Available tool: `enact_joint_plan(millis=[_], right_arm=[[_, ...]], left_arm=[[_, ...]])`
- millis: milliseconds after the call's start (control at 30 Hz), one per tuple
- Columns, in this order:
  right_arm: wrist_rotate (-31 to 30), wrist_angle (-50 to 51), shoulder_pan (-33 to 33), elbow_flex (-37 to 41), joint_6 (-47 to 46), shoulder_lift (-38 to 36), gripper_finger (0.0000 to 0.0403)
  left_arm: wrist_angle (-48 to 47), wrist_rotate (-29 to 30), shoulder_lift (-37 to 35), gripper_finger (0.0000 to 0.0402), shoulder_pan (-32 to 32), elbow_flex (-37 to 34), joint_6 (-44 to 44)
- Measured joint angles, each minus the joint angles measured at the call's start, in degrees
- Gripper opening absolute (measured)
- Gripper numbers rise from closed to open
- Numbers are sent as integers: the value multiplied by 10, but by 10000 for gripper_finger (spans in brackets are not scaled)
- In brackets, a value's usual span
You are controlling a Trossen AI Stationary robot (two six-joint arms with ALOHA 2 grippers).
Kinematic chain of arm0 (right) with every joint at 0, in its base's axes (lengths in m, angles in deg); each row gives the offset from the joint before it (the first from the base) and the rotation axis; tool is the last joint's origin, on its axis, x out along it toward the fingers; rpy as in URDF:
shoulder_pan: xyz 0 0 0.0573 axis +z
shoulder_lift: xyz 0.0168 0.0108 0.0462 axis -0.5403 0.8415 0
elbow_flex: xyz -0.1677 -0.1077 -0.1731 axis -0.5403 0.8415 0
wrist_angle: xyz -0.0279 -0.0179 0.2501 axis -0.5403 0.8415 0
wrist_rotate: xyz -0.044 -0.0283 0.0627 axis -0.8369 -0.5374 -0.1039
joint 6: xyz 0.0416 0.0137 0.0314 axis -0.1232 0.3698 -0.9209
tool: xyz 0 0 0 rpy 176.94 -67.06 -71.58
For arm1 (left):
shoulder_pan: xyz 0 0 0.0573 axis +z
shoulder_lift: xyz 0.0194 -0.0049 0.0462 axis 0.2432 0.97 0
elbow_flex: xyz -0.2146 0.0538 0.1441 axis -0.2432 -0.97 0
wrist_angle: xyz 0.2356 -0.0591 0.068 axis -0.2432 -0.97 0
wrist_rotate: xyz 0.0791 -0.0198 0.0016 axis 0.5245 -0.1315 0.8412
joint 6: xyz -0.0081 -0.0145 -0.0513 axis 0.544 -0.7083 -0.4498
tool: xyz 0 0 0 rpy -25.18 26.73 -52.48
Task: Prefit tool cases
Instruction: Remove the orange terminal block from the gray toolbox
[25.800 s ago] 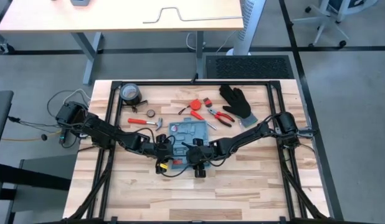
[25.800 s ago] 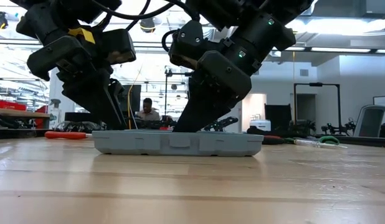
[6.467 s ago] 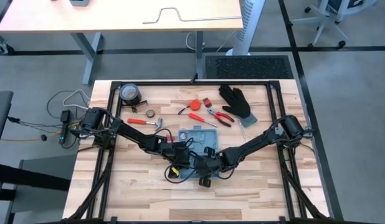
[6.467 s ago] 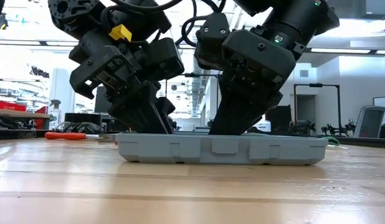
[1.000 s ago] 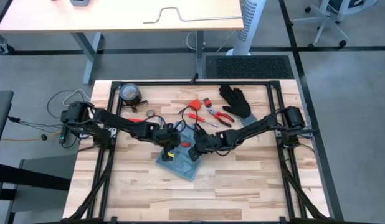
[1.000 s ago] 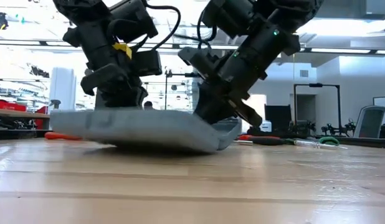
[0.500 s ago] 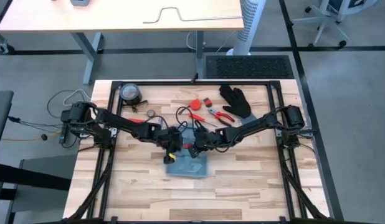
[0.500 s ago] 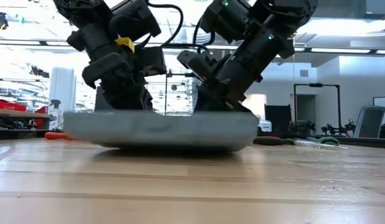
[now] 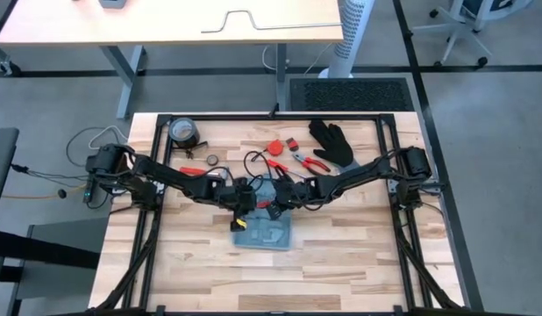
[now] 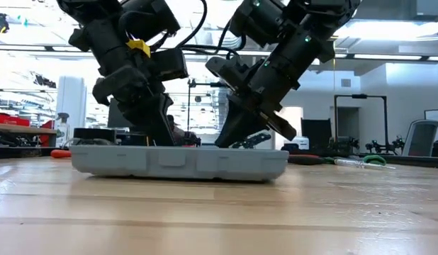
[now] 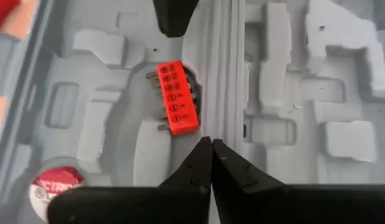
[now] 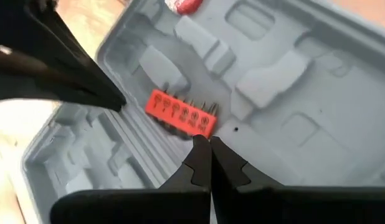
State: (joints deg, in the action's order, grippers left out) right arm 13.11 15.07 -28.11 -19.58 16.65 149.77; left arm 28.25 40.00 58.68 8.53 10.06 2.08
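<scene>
One flat rectangular light-blue plastic tool case (image 9: 264, 230) with rounded corners is lying opened out flat on the wooden bench (image 9: 341, 263), just below the centre of the high view, its grey-blue moulded slots facing up. In the low view it is sitting level on the boards with both arms rising behind it. Inside it, one red bit holder (image 11: 177, 97) is sitting in a slot beside the central hinge ridge, and one round red-and-white item (image 11: 54, 183) is showing near the lower left of the left wrist view. The left tool (image 11: 210, 163) is hovering over the hinge ridge with its two dark fingers pressed together and nothing between them; the right tool (image 12: 204, 160) is likewise pinched closed and empty, its tip just beside the bit holder. The step in hand looks like the already open case being turned round on the bench, ready for filling. The next move probably calls for one tool to spread its fingers and go to the loose items lying above the case in the high view: one black glove (image 9: 332, 142), one roll of tape (image 9: 183, 132), and several red-handled hand tools (image 9: 297, 160) whose exact count I cannot tell.
</scene>
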Motion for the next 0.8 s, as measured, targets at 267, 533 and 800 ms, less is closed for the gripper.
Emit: enact_joint_plan(millis=[267, 533, 800], right_arm=[[0, 12, -13, 0, 3, 2, 0], [2, 19, -14, 0, 5, 2, 0], [2, 28, -17, 0, 8, 2, 0]], left_arm=[[17, 31, -5, 0, 3, 0, 38], [59, 84, -7, 0, 12, 0, 90], [42, 53, 3, 0, 32, -16, 95]])
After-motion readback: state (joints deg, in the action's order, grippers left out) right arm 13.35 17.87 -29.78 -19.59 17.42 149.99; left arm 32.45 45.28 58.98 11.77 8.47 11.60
